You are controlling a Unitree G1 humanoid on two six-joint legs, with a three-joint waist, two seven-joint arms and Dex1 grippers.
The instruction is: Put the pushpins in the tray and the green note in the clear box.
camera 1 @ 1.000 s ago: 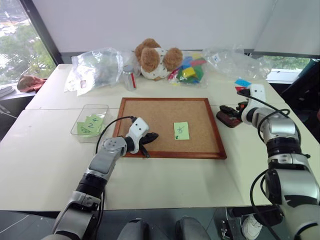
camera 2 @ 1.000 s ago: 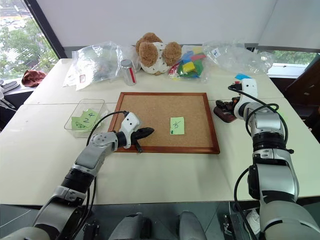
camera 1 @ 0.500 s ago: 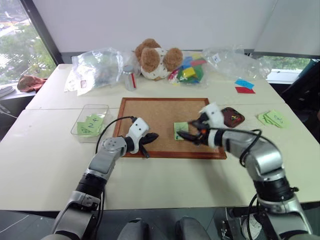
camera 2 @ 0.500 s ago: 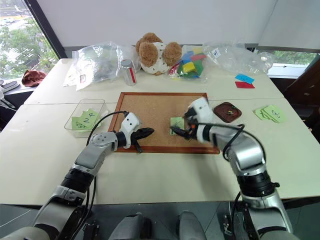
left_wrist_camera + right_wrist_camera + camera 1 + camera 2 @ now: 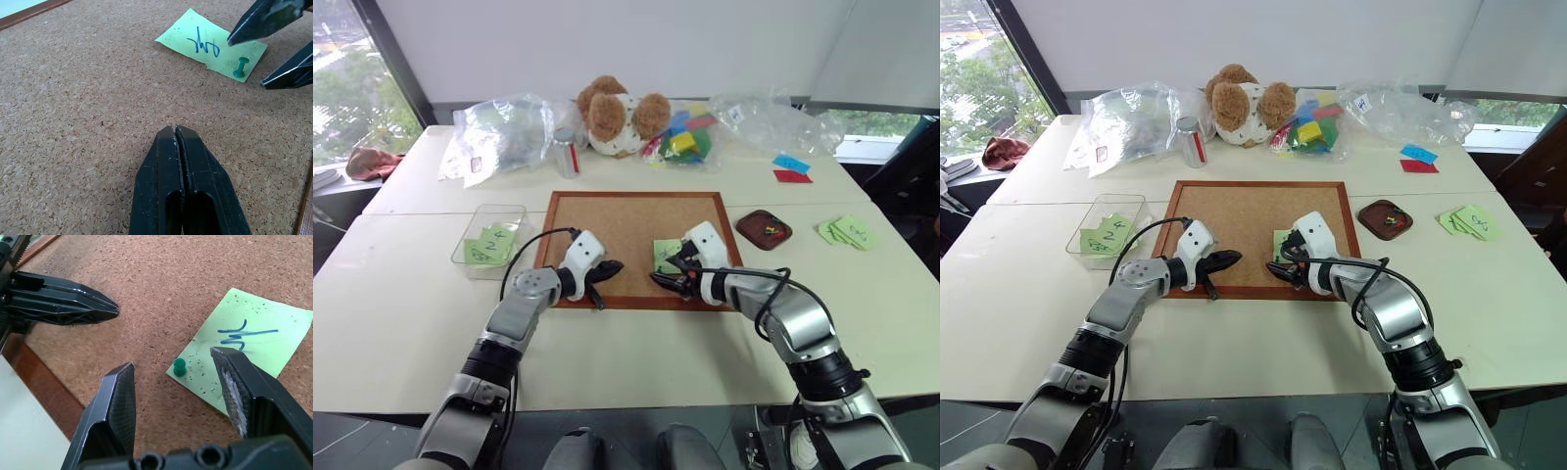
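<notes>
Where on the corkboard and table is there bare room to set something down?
Free: the corkboard's cork above the left gripper, and the table along its near edge. Crowded: around the green note under the open right gripper, and among the bags.

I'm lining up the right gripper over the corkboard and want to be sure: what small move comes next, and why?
Probably ease the right gripper forward and close on the green pushpin. Its fingers stand open on either side of the pin, not yet touching it, and the pin pegs a corner of the green note to the corkboard, so the note can't be lifted first.
</notes>
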